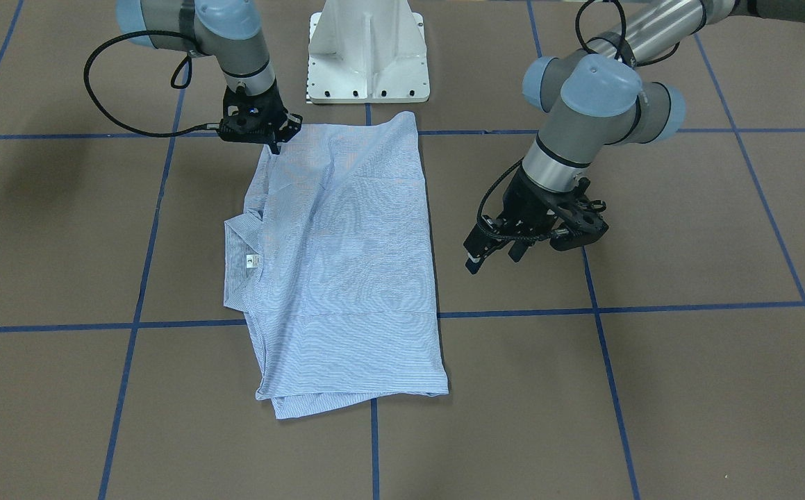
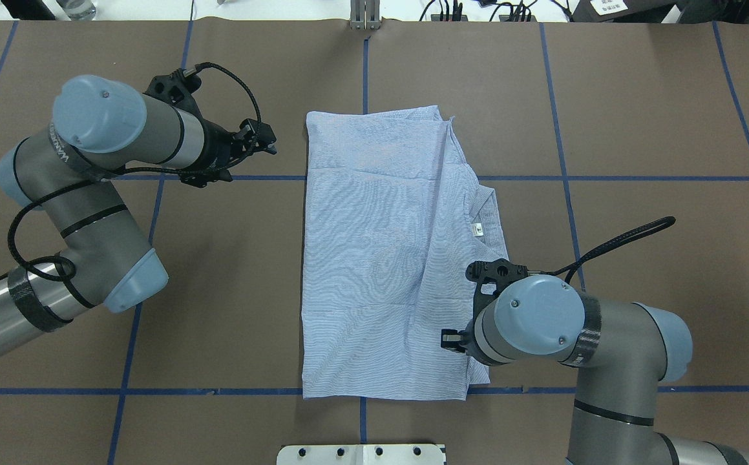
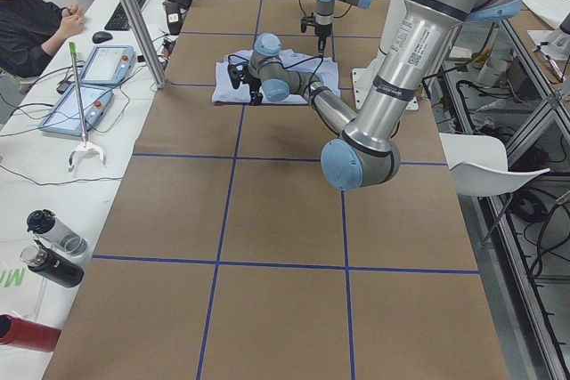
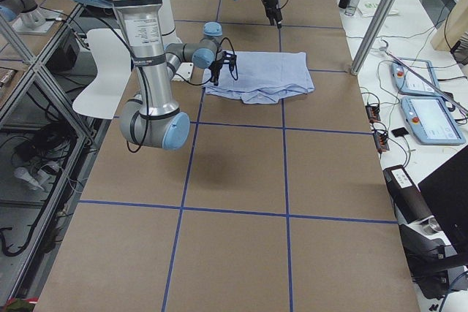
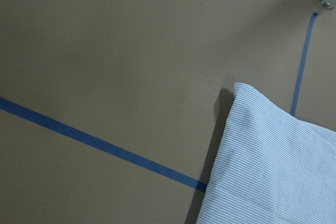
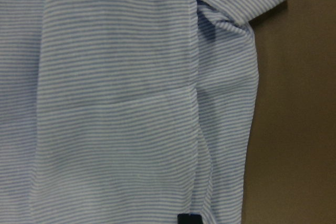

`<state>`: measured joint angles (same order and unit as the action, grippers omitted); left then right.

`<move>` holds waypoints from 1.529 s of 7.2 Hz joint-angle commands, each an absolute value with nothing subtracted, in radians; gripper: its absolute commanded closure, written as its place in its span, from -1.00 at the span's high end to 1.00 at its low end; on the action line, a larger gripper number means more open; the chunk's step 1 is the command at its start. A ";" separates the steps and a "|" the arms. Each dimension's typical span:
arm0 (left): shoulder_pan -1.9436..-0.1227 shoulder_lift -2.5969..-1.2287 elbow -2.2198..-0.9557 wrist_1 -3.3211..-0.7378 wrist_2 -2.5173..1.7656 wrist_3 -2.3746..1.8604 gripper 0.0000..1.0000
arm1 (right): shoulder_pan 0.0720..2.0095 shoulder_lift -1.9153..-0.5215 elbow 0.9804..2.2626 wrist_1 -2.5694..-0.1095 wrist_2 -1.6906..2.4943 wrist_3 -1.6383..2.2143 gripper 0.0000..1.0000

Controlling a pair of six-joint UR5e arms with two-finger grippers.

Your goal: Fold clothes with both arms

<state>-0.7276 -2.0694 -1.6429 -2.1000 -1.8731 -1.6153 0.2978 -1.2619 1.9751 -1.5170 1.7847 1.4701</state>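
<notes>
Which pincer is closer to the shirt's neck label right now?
Right. The right pincer is at a corner of the shirt, robot-side of the neck label. The left pincer hangs over bare table past the opposite edge.

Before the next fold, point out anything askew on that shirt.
The shirt is not a clean rectangle: its collar juts out past the folded edge on the robot's right side, and at the far end an under layer pokes out crookedly beyond the top layer. No damage shows.
</notes>
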 commanded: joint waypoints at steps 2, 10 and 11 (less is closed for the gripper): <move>-0.727 -2.072 -1.644 -2.100 -1.871 -1.614 0.98 | 0.282 -1.262 1.968 -1.514 1.787 1.470 0.69; -0.727 -2.079 -1.644 -2.100 -1.871 -1.615 0.98 | 0.275 -1.252 1.934 -1.514 1.789 1.470 -0.68; -0.727 -2.079 -1.644 -2.100 -1.870 -1.614 0.98 | 0.275 -1.253 1.934 -1.513 1.787 1.470 -1.00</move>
<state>-0.7271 -2.0785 -1.6444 -2.0999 -1.8711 -1.6149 0.2747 -1.2520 1.9345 -1.5132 1.7881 1.4694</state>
